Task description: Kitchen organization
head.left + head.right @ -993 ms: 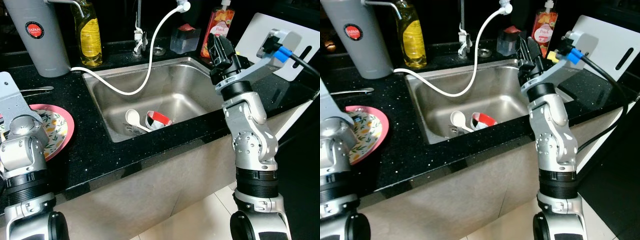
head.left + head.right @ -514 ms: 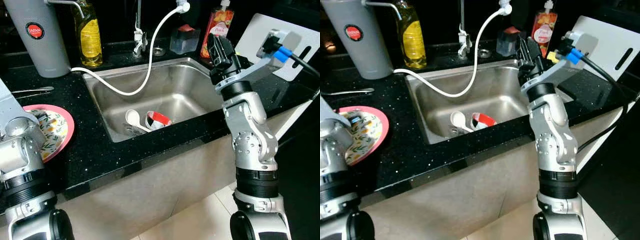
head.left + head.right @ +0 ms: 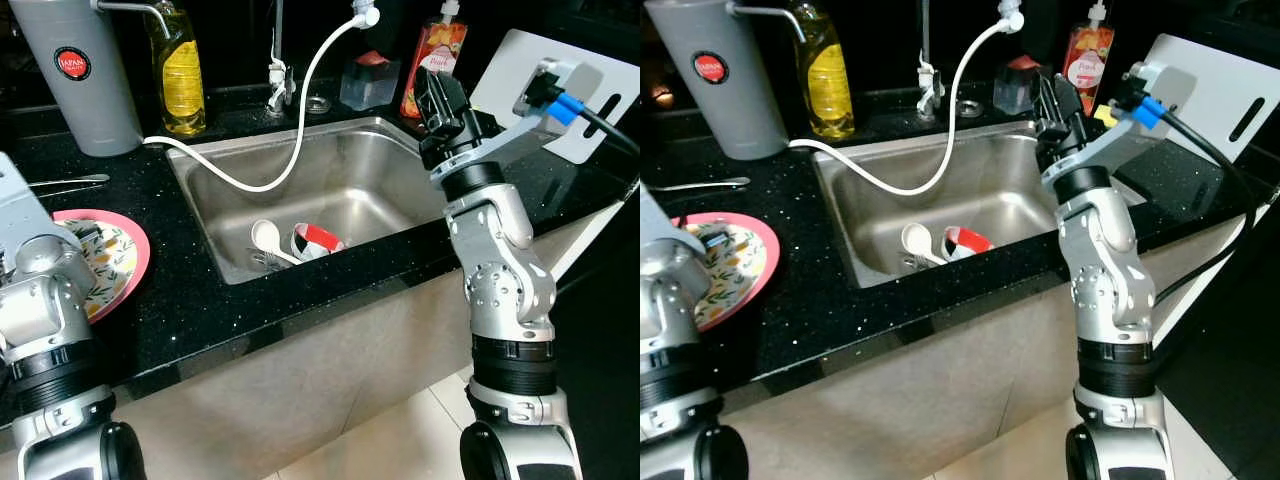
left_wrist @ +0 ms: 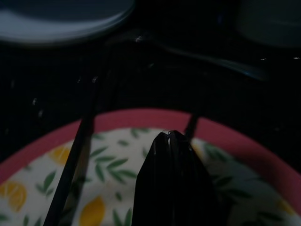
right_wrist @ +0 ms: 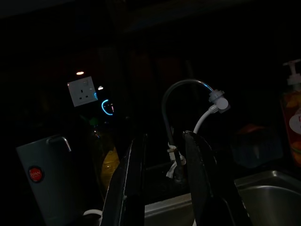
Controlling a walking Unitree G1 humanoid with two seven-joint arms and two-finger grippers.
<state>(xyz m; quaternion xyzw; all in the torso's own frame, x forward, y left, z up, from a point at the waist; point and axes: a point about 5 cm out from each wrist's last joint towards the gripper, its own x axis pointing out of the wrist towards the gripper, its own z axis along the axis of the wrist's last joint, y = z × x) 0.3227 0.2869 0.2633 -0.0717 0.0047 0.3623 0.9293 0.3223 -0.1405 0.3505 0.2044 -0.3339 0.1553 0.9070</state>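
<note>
- The right gripper (image 3: 1052, 100) hung above the sink's (image 3: 372, 160) right rim, where it had been a second before; in the right wrist view its fingers (image 5: 134, 188) stood a little apart, with nothing between them.
- The left gripper (image 4: 136, 169) sat low over the plate (image 3: 128, 262) on the left of the counter (image 3: 180, 300). I couldn't tell how its fingers stood. The left arm had shifted slightly since the earlier frames.
- In the sink lay a white spoon (image 3: 262, 236) just beside a red and white cup (image 3: 318, 240), unmoved.
- A white hose (image 3: 300, 110) trailed across the basin.
- The grey canister (image 3: 78, 75) bore a red badge reading "JAPAN".
- The orange soap bottle (image 3: 430, 62) read "Peach".
- A yellow bottle (image 3: 182, 70) stood beside the canister.
</note>
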